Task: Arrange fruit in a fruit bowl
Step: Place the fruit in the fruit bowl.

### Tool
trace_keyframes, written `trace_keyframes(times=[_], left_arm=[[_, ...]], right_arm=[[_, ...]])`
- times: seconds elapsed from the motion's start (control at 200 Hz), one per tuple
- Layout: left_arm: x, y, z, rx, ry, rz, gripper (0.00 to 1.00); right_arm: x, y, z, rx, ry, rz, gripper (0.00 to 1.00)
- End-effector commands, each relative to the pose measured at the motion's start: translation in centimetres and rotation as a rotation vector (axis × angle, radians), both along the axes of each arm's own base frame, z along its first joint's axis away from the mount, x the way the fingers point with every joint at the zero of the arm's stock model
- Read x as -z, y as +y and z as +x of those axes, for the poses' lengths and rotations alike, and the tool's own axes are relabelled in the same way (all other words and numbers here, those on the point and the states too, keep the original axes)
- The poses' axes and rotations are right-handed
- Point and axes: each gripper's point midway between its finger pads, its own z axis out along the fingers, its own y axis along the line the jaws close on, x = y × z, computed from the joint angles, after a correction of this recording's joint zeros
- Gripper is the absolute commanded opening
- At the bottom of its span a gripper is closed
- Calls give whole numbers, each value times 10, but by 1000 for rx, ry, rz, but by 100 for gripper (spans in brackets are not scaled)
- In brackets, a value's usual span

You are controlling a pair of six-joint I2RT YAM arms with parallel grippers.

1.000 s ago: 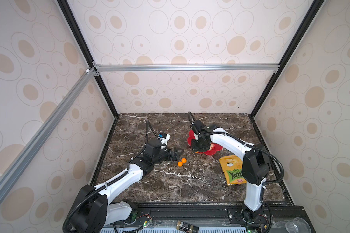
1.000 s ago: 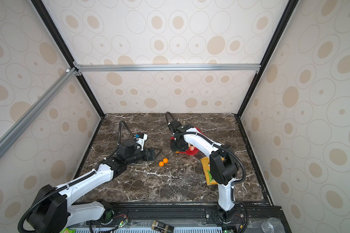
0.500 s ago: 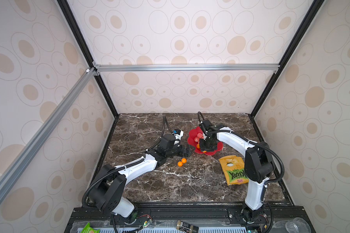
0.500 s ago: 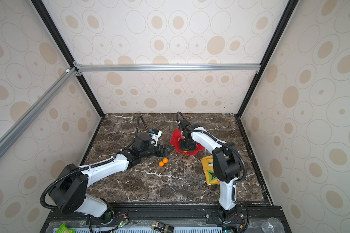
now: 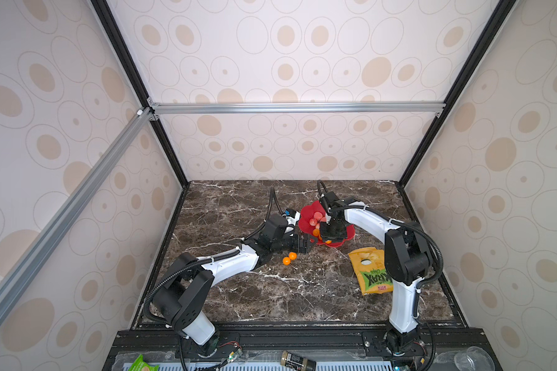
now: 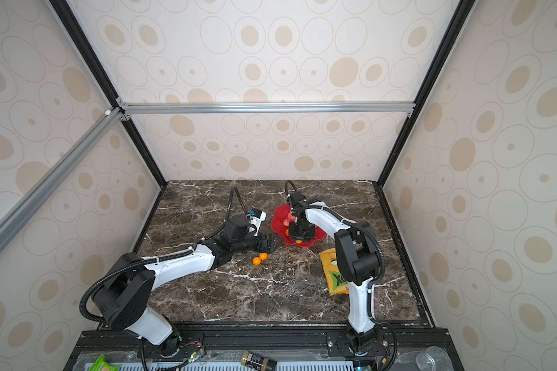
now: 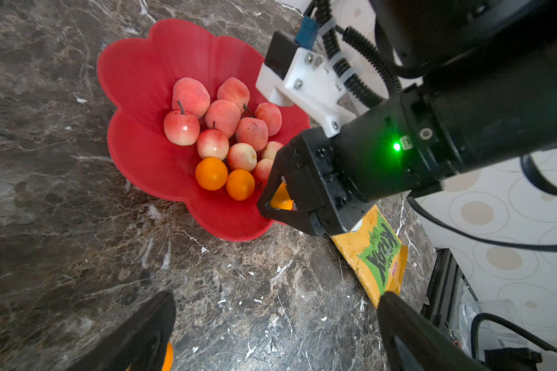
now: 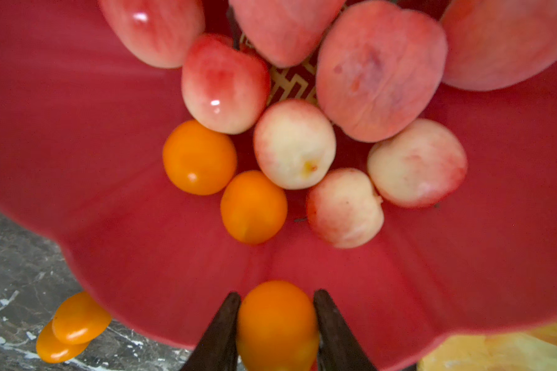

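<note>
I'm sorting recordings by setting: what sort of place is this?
Likely a robot test cell rather than a home: an aluminium frame rail and wallpapered panels box in a marble-look tabletop, with the left arm and right arm mounted at its front edge.

Soft, even light fills both top views, with faint shadows on the dark counter [image 5: 270,295]. In the right wrist view the nearest fruit [image 8: 277,324] and bowl [image 8: 78,160] rim blur, and small glare spots dot glossy skins.
</note>
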Motion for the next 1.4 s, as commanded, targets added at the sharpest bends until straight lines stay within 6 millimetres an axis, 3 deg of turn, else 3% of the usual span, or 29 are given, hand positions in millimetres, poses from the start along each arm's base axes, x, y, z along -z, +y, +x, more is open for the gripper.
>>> trace_keyframes(times=[0.0,0.465,0.91,1.395], left_arm=[[-21,-12,6,13,-44,-41,99],[-15,-7,2,3,-35,-31,99],[-20,-7,3,0,-51,-50,99],[-31,-4,3,-11,-74,-52,99]], right_arm=[[1,-2,5,-2,0,-13,38],[12,-2,6,2,24,-20,42],[7,-1,7,0,15,-13,49],[-31,-9,7,2,-71,-21,51]])
